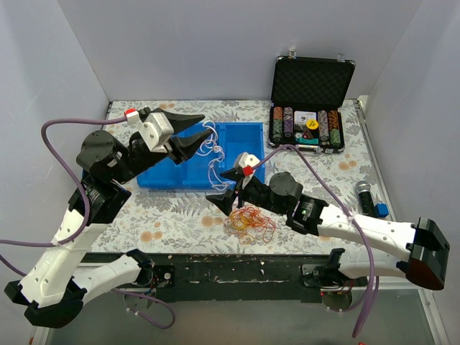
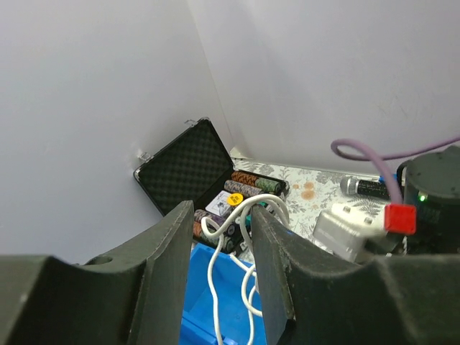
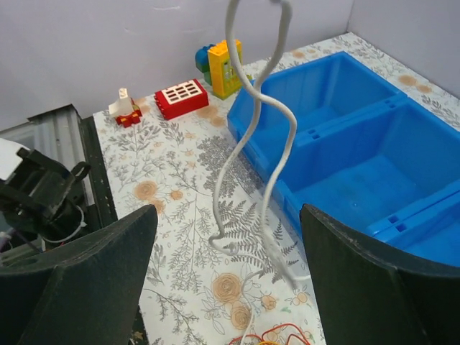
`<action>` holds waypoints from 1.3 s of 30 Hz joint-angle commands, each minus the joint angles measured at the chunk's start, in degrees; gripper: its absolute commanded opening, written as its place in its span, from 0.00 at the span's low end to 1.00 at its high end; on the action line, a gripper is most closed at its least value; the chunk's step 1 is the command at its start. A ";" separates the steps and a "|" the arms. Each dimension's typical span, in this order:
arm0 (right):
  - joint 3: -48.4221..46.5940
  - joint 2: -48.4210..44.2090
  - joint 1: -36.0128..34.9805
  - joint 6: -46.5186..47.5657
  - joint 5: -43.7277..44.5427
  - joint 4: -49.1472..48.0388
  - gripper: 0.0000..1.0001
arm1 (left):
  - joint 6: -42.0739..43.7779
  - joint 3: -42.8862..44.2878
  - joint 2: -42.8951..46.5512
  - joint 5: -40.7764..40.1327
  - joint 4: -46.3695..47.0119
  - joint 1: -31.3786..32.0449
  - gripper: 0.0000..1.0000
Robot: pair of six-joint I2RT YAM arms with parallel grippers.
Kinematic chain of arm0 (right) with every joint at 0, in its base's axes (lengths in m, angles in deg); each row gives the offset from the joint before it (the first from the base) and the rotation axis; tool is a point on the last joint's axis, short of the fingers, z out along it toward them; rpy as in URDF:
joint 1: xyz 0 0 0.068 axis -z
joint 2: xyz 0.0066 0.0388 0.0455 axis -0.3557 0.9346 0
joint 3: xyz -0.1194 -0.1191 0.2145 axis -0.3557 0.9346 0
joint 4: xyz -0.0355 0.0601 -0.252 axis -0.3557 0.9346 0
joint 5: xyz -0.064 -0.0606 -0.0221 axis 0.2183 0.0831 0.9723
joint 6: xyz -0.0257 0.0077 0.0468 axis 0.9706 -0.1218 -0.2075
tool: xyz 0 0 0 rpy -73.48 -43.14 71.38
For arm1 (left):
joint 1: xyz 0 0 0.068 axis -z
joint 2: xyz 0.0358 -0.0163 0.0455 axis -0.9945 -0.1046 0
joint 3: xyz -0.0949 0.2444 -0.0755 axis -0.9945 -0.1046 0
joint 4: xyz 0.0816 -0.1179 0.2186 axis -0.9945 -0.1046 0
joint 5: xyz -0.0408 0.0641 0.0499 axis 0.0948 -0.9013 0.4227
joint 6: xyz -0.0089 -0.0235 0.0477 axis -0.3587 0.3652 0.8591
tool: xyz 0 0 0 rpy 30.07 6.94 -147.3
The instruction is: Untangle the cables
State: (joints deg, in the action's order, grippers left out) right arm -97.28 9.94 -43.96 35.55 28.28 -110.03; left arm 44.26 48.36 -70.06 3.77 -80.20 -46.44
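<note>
White cable (image 3: 249, 81) hangs beside blue bin (image 3: 359, 144), near red-orange cables (image 1: 250, 221).

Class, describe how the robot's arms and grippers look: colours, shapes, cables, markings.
The left arm and right arm: white shells, black joints, a thick purple cable each. The left gripper and right gripper: pale body, red block, two black tapering jaws.

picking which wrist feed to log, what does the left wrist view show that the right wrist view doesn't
Only left wrist: the open chip case, a microphone and the right arm's wrist. Only right wrist: toy bricks and the red and orange cables at the bottom edge. Both: the white cable and the blue bin.
</note>
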 commanded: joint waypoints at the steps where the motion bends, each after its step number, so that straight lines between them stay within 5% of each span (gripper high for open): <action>1: 0.69 3.48 -0.16 0.65 2.22 -6.56 0.88 | 0.01 2.88 -0.16 0.50 1.58 -0.12 0.36; 7: 0.87 8.94 -0.24 -2.25 5.11 -12.45 0.78 | 0.10 3.15 0.28 0.33 1.84 -0.12 0.36; 13: 1.13 10.35 -0.16 -4.62 4.06 -10.53 0.27 | 1.33 2.97 0.63 -2.83 2.80 -0.21 0.36; 16: 4.63 9.82 -0.16 -6.02 3.53 -9.91 0.15 | 1.33 2.53 0.98 -6.51 6.22 -0.21 0.36; 25: 16.33 9.64 -0.16 -10.86 4.59 -11.76 0.05 | 3.61 5.87 -0.77 -18.21 19.76 -0.12 0.43; 30: 18.80 10.61 -0.16 -11.57 4.06 -10.70 0.04 | 7.04 7.28 -1.30 -19.62 23.46 -0.12 0.29; 33: 18.28 9.12 -0.16 -10.08 3.53 -10.00 0.04 | 7.22 6.41 -0.96 -16.74 18.04 -0.03 0.27; 39: 10.38 2.89 -0.16 -3.23 0.64 -5.88 0.03 | 5.72 -9.56 5.80 0.12 0.54 -0.03 0.55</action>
State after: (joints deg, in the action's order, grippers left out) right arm -79.18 17.87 -43.96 27.11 31.45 -115.62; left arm 50.45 48.84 -67.48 -7.72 -66.08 -46.44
